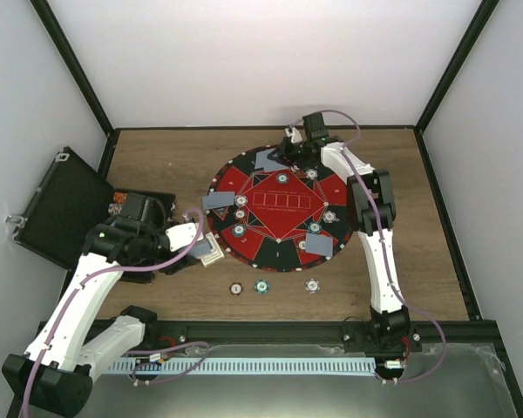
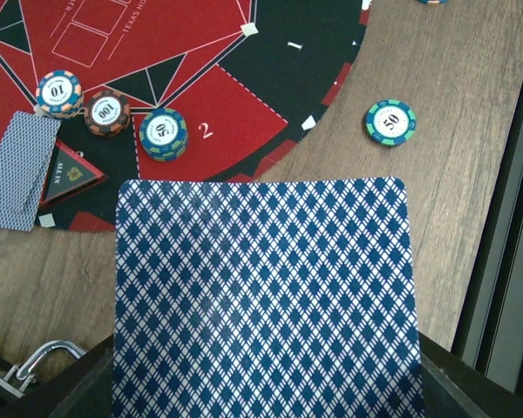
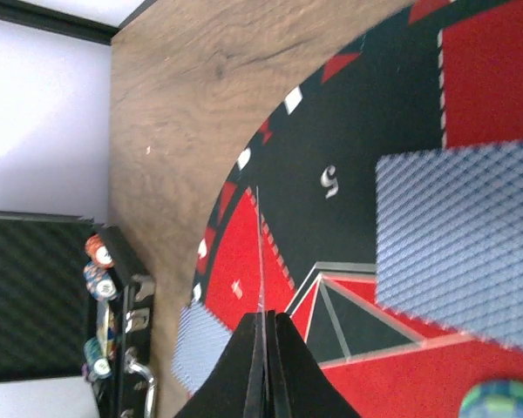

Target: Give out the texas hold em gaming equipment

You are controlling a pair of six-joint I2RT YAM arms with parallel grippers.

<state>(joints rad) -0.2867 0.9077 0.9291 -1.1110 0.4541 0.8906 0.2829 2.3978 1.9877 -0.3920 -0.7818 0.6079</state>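
Your left gripper [image 1: 205,250] is clamped on a deck of cards over the counter [image 2: 453,200] at the mat [image 2: 270,96] rim, your right gripper [image 3: 265,322] is pinched shut on a single card [image 3: 260,252] seen edge-on over the mat; cards are light, bendy and slick, so take them by a short edge.

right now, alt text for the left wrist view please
A blue diamond-backed deck of playing cards fills the lower frame. Beyond it, three striped chips sit by the 2 on a red and black round mat, and a green chip lies on the wooden table.
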